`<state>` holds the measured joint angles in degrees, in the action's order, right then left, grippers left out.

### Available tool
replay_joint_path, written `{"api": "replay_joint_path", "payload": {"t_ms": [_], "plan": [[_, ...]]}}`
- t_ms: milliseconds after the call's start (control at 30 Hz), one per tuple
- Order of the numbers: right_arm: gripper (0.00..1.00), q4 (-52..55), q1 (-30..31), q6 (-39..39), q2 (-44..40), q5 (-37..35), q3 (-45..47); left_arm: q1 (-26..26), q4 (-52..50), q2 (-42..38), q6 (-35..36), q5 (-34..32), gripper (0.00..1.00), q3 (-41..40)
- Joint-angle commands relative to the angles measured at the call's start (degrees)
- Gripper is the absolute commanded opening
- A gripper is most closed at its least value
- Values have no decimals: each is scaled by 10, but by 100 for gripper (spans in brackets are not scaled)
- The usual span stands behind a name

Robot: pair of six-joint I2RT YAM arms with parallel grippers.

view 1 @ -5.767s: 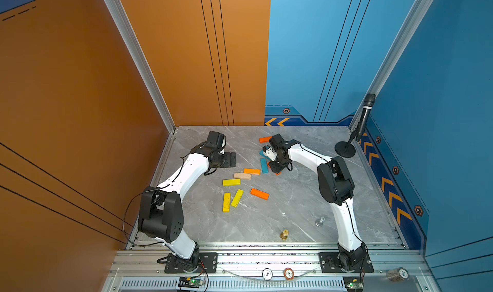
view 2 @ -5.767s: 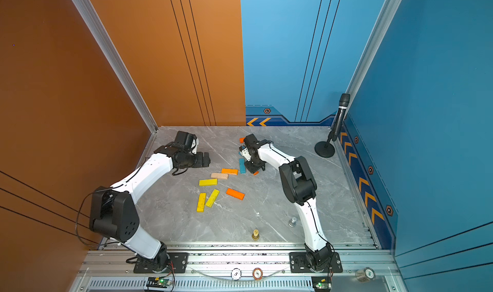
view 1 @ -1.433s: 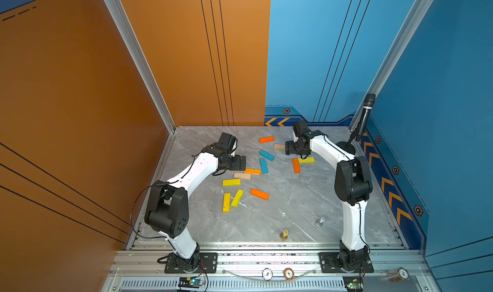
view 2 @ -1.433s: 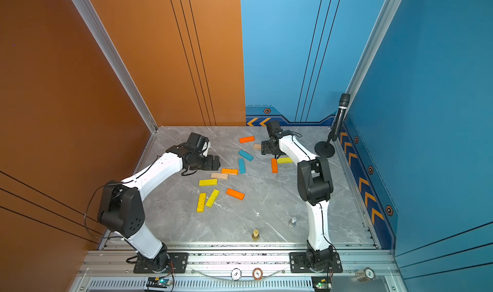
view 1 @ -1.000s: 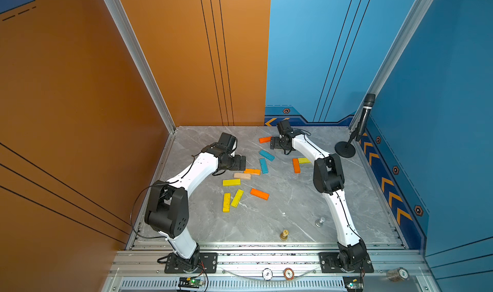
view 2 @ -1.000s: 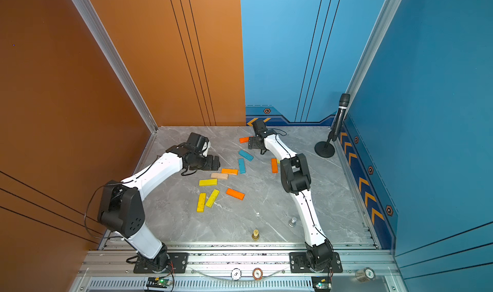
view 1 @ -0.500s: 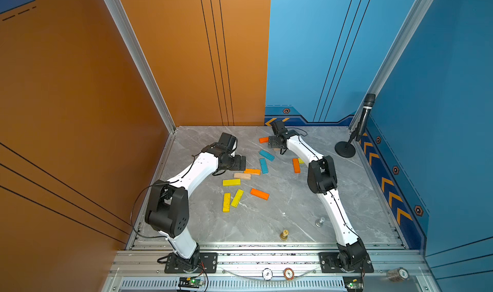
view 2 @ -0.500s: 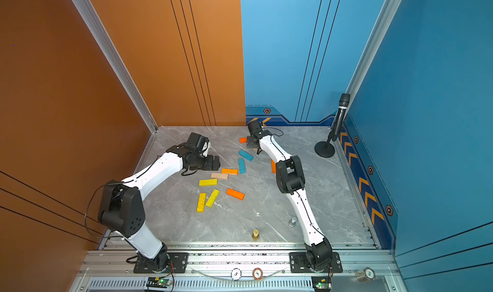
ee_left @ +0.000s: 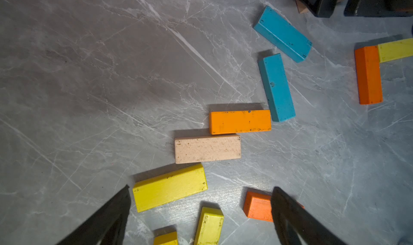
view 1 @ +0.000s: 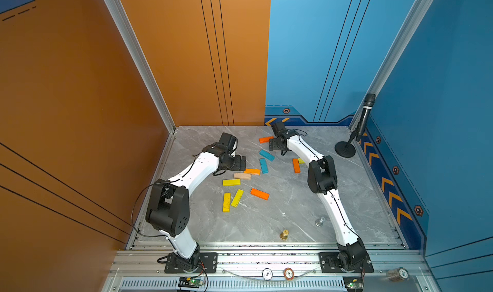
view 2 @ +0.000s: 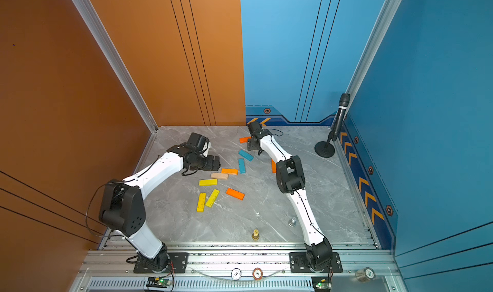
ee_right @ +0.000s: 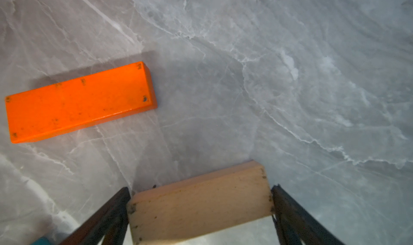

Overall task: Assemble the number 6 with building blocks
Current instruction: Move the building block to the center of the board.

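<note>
The building blocks lie loose on the grey marble table (view 1: 293, 210), and no number 6 shows among them. An orange block (view 1: 252, 171), a tan block (view 1: 242, 175) and a yellow block (view 1: 231, 182) step down in a row, with two teal blocks (view 1: 263, 165) beside them. My left gripper (view 1: 240, 163) (ee_left: 201, 189) hovers open over the yellow block (ee_left: 169, 186). At the far middle, my right gripper (view 1: 277, 146) (ee_right: 201, 189) is closing lengthwise on another tan block (ee_right: 199, 208). An orange block (ee_right: 80, 100) lies just beyond it.
Two more yellow blocks (view 1: 237, 198) and an orange block (view 1: 259, 194) lie nearer the front. An orange block (view 1: 296, 165) and a yellow one (view 1: 301, 160) sit by the right arm. A gold piece (view 1: 284, 234) and a silver piece (view 1: 319, 221) stand near the front edge. A microphone stand (view 1: 345, 152) is at the far right.
My right arm has moved a little farther back, and its jaws have opened wider, around the tan block's ends. The left arm has moved a little to the right.
</note>
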<state>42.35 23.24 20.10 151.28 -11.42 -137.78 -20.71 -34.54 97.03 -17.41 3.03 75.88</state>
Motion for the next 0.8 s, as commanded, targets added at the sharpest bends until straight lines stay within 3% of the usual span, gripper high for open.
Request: {"api": "replay_joint_path", "payload": {"t_ms": [0, 633, 767], "plan": [[88, 41, 3, -25, -13, 42, 30, -2, -14, -2, 6, -2, 98, 16], [89, 43, 60, -84, -181, 39, 278, 1, -13, -24, 3, 2, 98, 11], [94, 43, 89, -101, -207, 46, 307, 1, -13, -28, 2, 1, 98, 11]]}}
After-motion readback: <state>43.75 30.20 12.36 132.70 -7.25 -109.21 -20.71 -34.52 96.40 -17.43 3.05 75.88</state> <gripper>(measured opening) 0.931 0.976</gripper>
